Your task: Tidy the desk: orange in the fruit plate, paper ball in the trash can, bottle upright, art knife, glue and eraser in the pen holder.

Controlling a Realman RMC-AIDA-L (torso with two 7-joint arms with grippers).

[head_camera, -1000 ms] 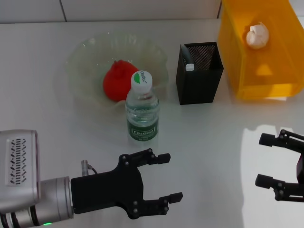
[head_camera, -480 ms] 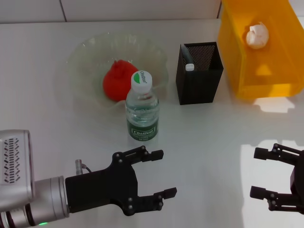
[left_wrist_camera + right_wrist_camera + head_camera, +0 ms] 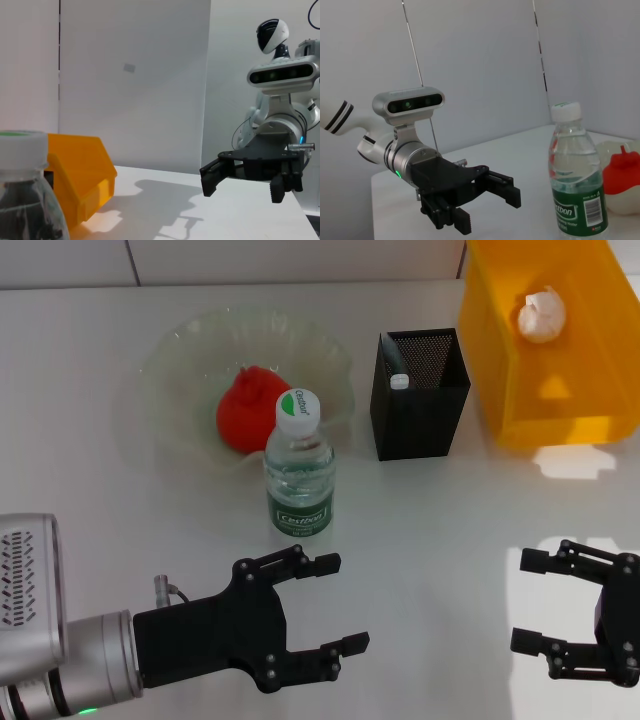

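bottle (image 3: pixel 298 465) upright on the table just before the fruit plate (image 3: pixel 180 350) | looks part-full, light, slick, thin-walled: grip mid-body at the label | left gripper (image 3: pixel 325 605) fingers wide, empty | right gripper (image 3: pixel 535 600) fingers wide, empty

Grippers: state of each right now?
Left black gripper: open, empty, near the desk's front edge.
Right black gripper: open, empty, at the front right.

orange (image 3: pixel 248 410) in the fruit plate (image 3: pixel 180 350), bottle (image 3: pixel 298 468) upright just before it, pen holder (image 3: pixel 419 392) to their right, paper ball (image 3: pixel 541 315) in the trash can (image 3: pixel 560 415) rightmost
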